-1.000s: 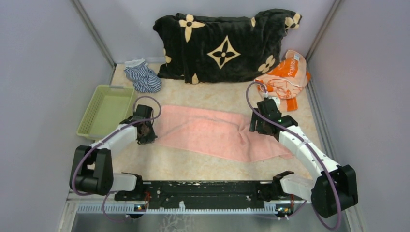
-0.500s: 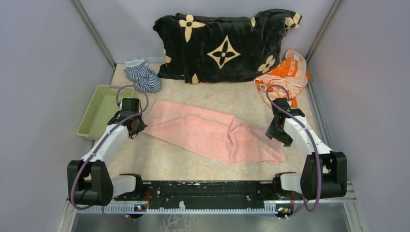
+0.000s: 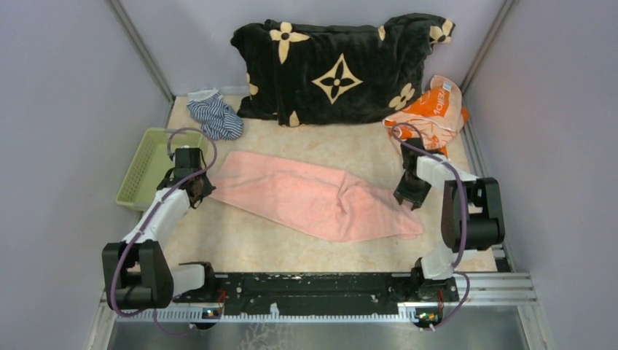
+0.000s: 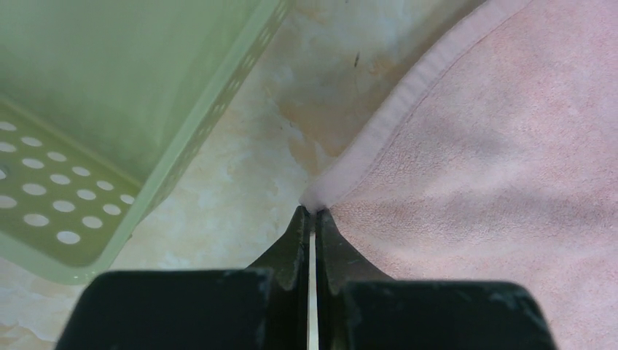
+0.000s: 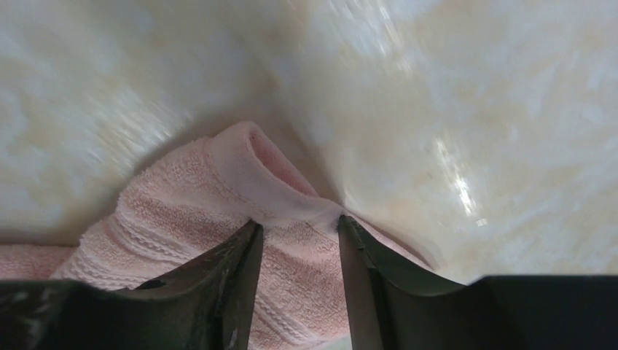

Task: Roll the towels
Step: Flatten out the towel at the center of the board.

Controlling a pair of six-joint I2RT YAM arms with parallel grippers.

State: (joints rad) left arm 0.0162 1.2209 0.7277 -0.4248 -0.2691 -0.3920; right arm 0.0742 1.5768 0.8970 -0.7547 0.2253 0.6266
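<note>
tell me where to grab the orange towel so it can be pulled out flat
Probably its loose near edge. The orange towel sits bunched in the far right corner, the black blanket against its left and the wall close on its right, so only the near side is open: come in low from there.

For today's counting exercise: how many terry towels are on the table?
2. The pink towel lies spread across mid-table; the orange towel sits crumpled at far right, beside the black blanket. More may hide under it.
</note>
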